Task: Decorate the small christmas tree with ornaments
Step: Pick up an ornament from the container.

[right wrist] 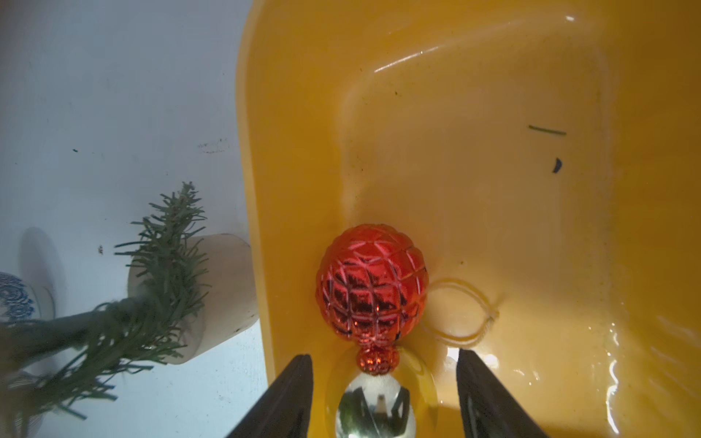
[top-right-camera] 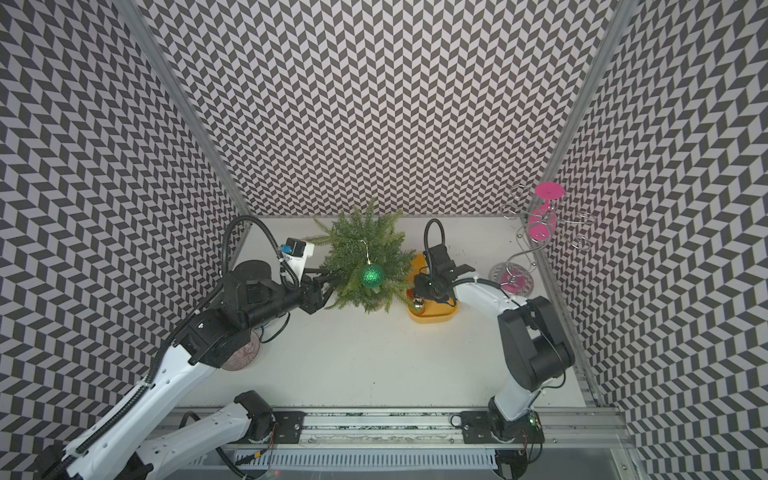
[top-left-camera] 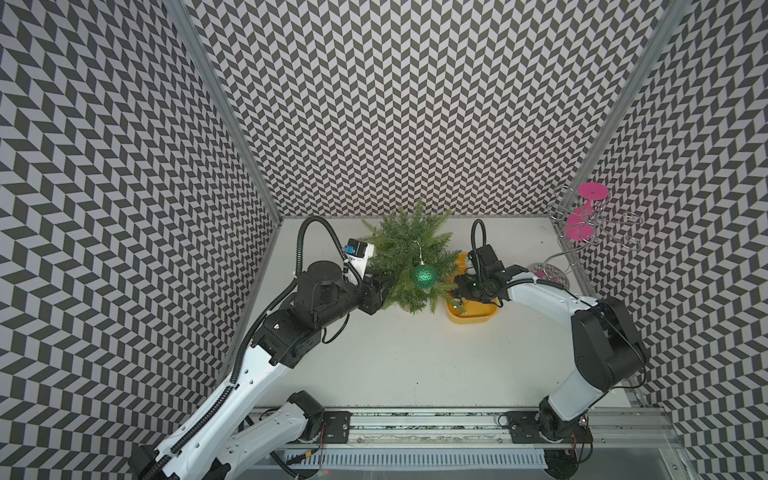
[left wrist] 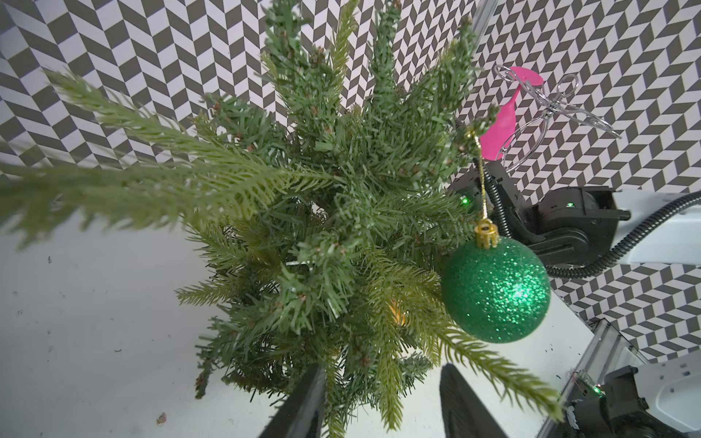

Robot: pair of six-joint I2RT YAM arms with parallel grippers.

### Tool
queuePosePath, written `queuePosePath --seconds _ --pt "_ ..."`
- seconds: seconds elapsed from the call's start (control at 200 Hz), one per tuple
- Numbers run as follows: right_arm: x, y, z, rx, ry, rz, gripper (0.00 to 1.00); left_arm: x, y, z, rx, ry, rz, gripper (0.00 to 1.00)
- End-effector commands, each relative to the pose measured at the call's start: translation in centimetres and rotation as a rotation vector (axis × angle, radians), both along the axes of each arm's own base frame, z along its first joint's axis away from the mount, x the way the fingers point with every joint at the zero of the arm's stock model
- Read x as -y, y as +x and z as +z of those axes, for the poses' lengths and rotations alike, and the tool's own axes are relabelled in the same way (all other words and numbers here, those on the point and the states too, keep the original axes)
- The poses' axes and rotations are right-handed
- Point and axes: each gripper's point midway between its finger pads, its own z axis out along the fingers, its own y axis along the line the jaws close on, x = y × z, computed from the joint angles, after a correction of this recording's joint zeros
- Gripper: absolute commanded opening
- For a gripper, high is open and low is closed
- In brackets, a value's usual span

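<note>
Chevron-patterned walls [top-left-camera: 415, 104] enclose a white counter [top-left-camera: 415, 353]. Locate the small christmas tree [top-left-camera: 409, 253] [top-right-camera: 361, 257] standing upright near the back edge of the counter in both top views. Note that the glittery green ornament [top-left-camera: 424, 275] [left wrist: 495, 290] hangs by its gold cord [left wrist: 481, 178] from a branch on the side of the tree facing the robot.

Check the left hand [left wrist: 381, 369]. It reaches into the upper foliage from the left. Its fingers [left wrist: 303, 398] stand apart and clamp nothing, with only branch tips in the gap.

Find the yellow tray [top-left-camera: 469, 318] [right wrist: 493, 170] just beside the tree on its right, close to the tree's pale base [right wrist: 223, 295]. The patterned red ornament [right wrist: 371, 280] and the mirror-like silver ornament [right wrist: 373, 409] lie touching each other along one tray wall.

Check the right hand [right wrist: 383, 356]. It is lowered into the tray, fingers apart on either side of the silver ornament. You cannot tell whether they touch it.

A wire rack [top-left-camera: 582, 220] holding pink glasses stands at the back right corner.
</note>
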Motion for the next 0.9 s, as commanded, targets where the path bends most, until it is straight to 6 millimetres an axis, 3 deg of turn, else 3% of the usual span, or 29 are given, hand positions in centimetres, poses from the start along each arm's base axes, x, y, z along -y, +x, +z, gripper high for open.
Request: queuePosePath --seconds 0.0,0.35,0.896 --pt "-0.3 2.0 0.6 0.066 -0.030 -0.010 0.64 -0.4 0.2 -0.2 0.008 0.006 0.015 0.51" --pt "-0.5 3.7 -1.4 0.046 -0.100 -0.012 0.66 -0.4 0.3 -0.6 0.001 0.004 0.025 0.51" --pt "0.5 3.7 -3.2 0.022 -0.199 -0.020 0.68 -0.3 0.5 -0.5 0.007 0.005 0.025 0.51"
